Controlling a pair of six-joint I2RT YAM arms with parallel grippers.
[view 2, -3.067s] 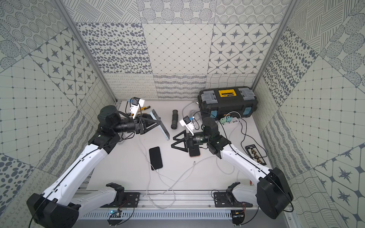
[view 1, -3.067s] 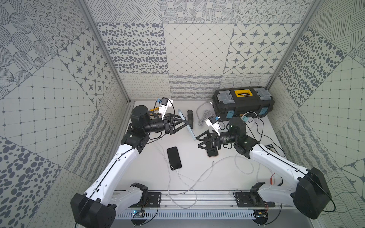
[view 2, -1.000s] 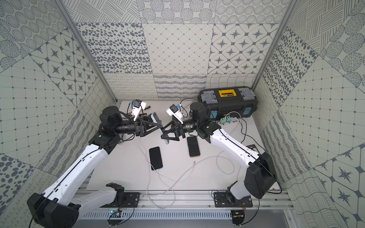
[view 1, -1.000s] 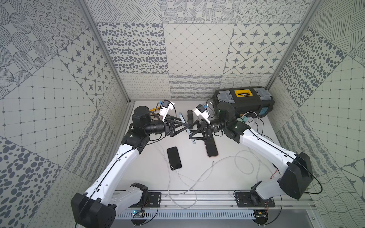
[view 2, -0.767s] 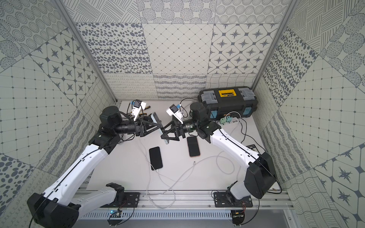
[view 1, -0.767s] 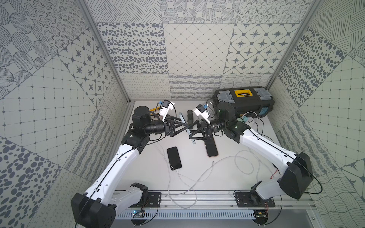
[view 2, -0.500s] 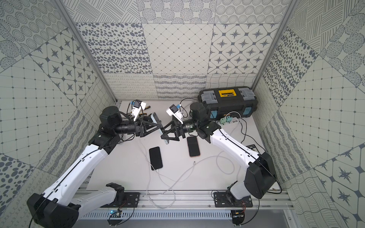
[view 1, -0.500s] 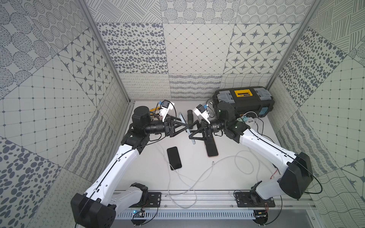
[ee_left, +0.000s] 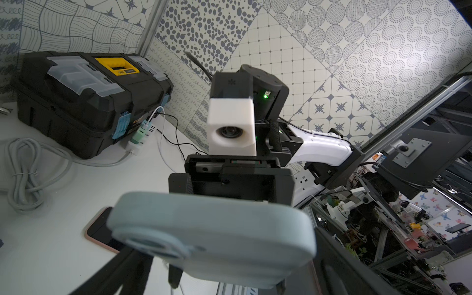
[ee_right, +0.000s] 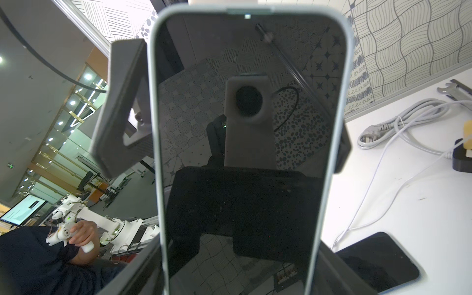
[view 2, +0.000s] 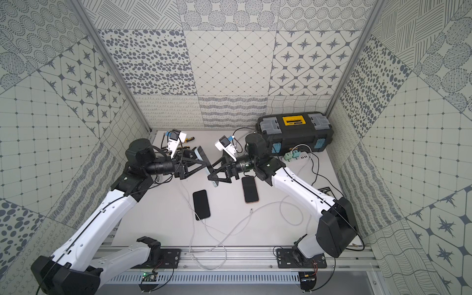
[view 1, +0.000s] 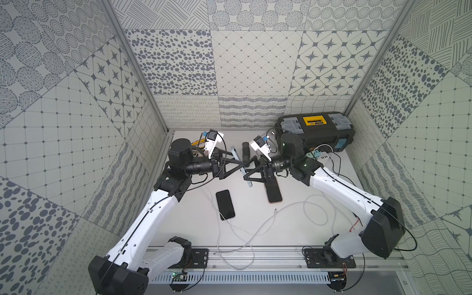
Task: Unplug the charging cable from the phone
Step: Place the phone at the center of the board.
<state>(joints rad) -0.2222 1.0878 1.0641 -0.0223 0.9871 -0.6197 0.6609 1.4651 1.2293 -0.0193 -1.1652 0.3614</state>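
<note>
Left gripper: fingers stood apart, astride the light-blue phone at its camera end.
Right gripper: clamped on the light-blue phone's sides, holding it in the air.
Charging cable: lay below both grippers and met the black phone on the tabletop.

Pale blue-cased phone, black toolbox with yellow handle, grey-patterned white walls.

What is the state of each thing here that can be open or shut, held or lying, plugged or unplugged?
Left end effector: open.
Right end effector: shut on the light-blue-cased phone.
Light-blue-cased phone: held in the air, screen dark.
Black phone: lying flat, white cable plugged in.
Pink-edged phone: lying flat, no cable in it.
Black toolbox with yellow handle: lid shut.
</note>
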